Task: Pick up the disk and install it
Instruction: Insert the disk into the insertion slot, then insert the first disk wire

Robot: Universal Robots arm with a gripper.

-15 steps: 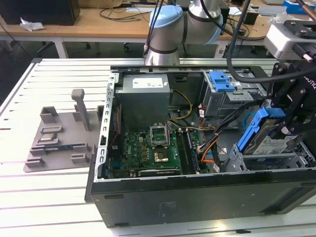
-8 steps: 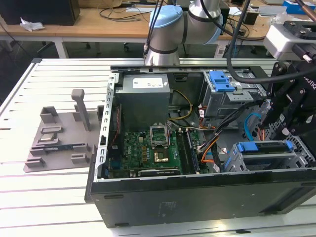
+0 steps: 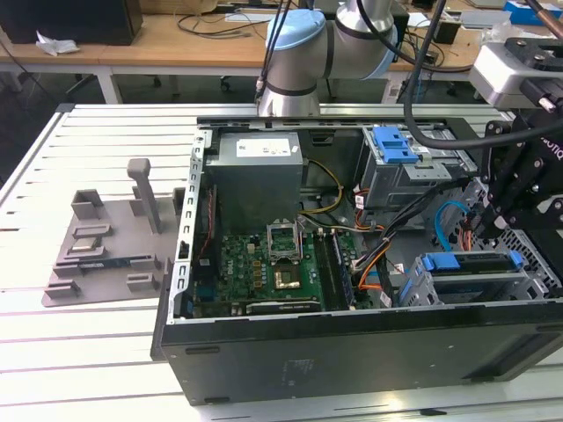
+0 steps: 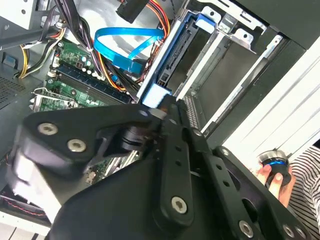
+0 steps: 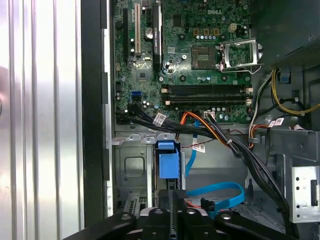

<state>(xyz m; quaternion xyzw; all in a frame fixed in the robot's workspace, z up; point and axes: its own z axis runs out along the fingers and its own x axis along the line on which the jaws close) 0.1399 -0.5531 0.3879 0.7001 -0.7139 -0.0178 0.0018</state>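
Disk (image 3: 466, 268) standing on edge in the lower bay of the open computer case (image 3: 352, 360), directly ahead of the jaws; blue carrier end (image 5: 167, 162) turned toward them in the first wrist view, blue rail (image 4: 155, 92) just past their tips in the second wrist view.

Under the jaws, and spreading far out from them: slatted metal table (image 3: 88, 352), carrying the case. Across the case interior from the jaws: boxy grey power supply (image 3: 255, 176). Nearer, beyond the bay: green motherboard (image 5: 200, 60) with bare socket and memory slots. Beside the jaws, well apart from the disk: blue-handled drive cage (image 3: 396, 145). Close alongside the jaws: looped blue cable (image 5: 220, 192), clear of the disk. Outside the case wall, off to one side of the jaws: a hand (image 4: 272, 175) on a small round object.

Jaws right at the disk's near end; whether clamped on it or only against it cannot be told.

By the look of it, pickup done and disk already brought to the bay; full seating not confirmed.
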